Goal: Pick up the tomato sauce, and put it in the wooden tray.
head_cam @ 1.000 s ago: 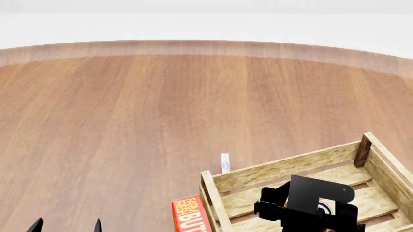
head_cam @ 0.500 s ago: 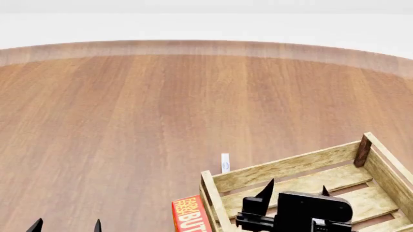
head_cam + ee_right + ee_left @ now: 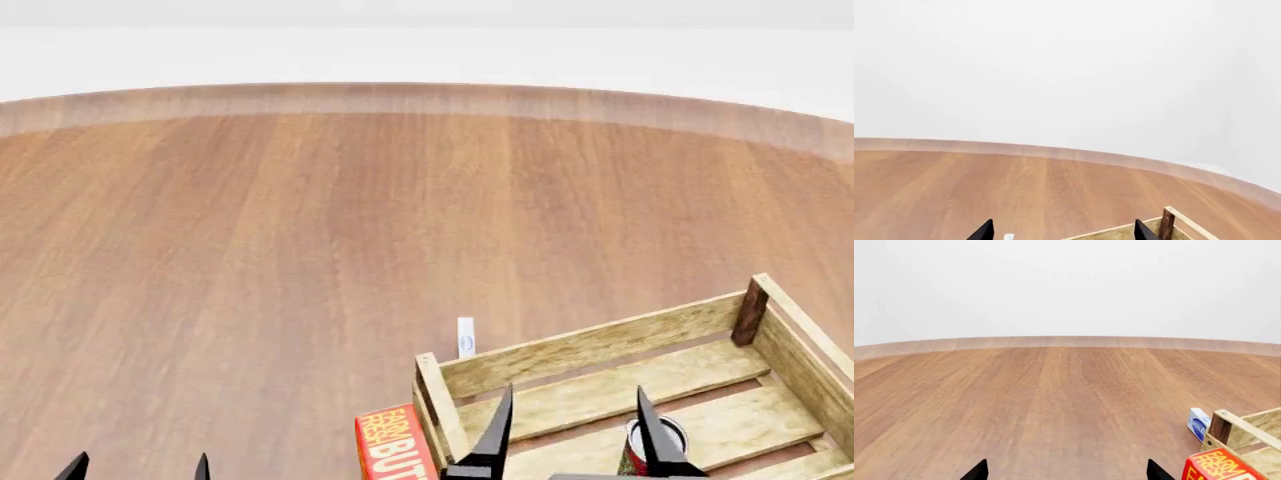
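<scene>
right gripper (image 3: 574, 425) is now wide open, holding nothing | tomato sauce (image 3: 653, 441) is standing in wooden tray (image 3: 587, 350), at gripper's 3 o'clock | left gripper (image 3: 138, 467) is wide open too

Each tool (image 3: 574, 430) has black (pointed) fingertips (image 3: 495, 425).

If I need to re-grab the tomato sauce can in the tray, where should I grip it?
Grip the tomato sauce across its round side wall, coming straight down: it stands upright with its top showing, and the wooden tray walls block a level approach.
</scene>
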You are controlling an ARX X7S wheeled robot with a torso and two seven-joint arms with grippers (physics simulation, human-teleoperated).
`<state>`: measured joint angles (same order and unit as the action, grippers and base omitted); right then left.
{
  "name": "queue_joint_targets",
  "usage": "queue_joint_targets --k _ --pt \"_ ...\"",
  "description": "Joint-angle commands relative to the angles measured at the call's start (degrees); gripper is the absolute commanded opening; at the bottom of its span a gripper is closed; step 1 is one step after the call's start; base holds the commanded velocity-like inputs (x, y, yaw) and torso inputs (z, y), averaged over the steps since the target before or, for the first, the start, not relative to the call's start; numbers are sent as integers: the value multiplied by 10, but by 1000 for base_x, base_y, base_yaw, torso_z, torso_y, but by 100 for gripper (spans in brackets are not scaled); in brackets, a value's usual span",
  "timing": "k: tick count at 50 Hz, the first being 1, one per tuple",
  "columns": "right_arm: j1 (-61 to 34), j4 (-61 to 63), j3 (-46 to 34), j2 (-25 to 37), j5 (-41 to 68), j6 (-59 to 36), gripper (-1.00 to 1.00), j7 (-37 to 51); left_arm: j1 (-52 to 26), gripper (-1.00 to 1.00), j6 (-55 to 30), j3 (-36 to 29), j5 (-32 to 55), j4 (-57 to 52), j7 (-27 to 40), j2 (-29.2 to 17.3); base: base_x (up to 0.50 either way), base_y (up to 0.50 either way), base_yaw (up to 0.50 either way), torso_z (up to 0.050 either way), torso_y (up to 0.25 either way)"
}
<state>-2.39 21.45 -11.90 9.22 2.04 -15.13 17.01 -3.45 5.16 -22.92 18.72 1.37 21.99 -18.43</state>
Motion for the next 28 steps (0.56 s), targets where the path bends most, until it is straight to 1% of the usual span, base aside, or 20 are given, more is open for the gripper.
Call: queue_joint_targets --k 1,14,17,28 --pt "66 126 -20 22 -11 -2 100 3 -2 100 2 -1 1 3 -1 -1 0 0 0 0 0" --pt "156 196 -60 52 -51 74 100 14 -1 100 4 -2 2 3 1 -2 0 0 0 0 0" --pt "169 202 -66 57 -56 88 100 16 -1 100 5 -3 2 3 1 -2 0 0 0 0 0" --pt "243 211 -96 88 -86 185 100 27 -1 100 5 -5 1 2 4 -2 0 0 0 0 0"
